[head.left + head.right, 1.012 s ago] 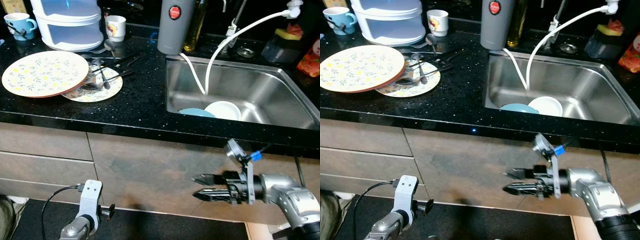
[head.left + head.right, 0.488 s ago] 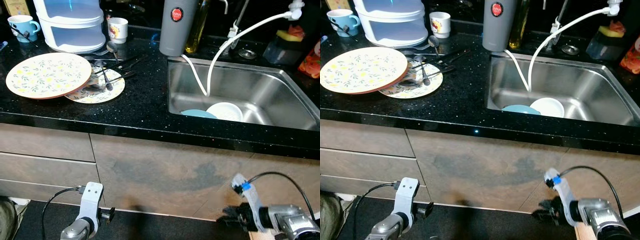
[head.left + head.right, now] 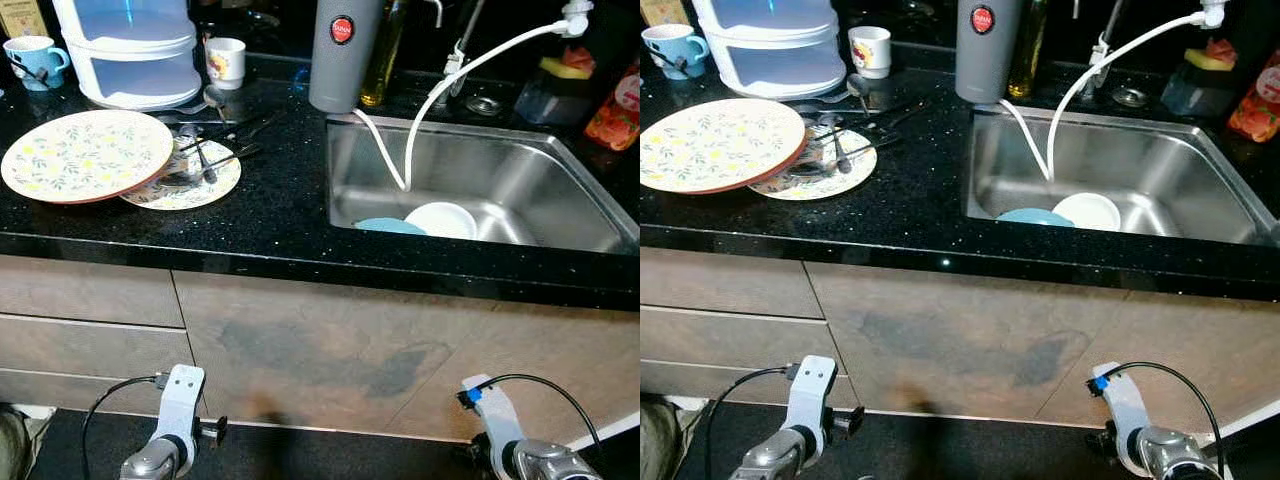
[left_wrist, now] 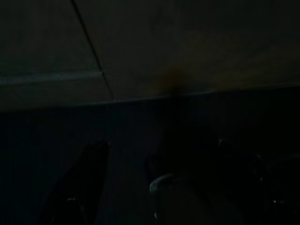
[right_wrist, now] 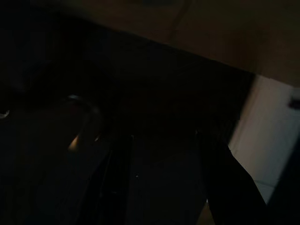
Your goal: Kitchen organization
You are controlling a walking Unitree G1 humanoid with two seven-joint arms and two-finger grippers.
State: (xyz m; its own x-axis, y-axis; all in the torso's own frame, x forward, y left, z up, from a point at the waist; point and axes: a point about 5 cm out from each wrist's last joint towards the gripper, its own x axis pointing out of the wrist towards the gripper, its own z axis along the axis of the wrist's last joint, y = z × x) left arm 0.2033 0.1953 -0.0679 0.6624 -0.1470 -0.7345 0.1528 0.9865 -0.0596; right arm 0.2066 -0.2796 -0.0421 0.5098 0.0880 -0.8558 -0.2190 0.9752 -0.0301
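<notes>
On the black counter a large floral plate overlaps a smaller floral plate that carries several pieces of dark cutlery. A white bowl and a blue dish lie in the steel sink. Both arms hang low in front of the cabinet, the left arm at the bottom left and the right arm at the bottom right. In the dark wrist views my left gripper and right gripper stand open over the dark floor, holding nothing.
A white stacked container, a blue mug and a patterned mug stand at the back left. A grey flask, an oil bottle and a white hose border the sink. Brown drawer fronts face me.
My right arm, raised in front of the cabinet a second ago, has dropped to the bottom edge of the view. The left arm has stayed put. The camera shifted slightly.
</notes>
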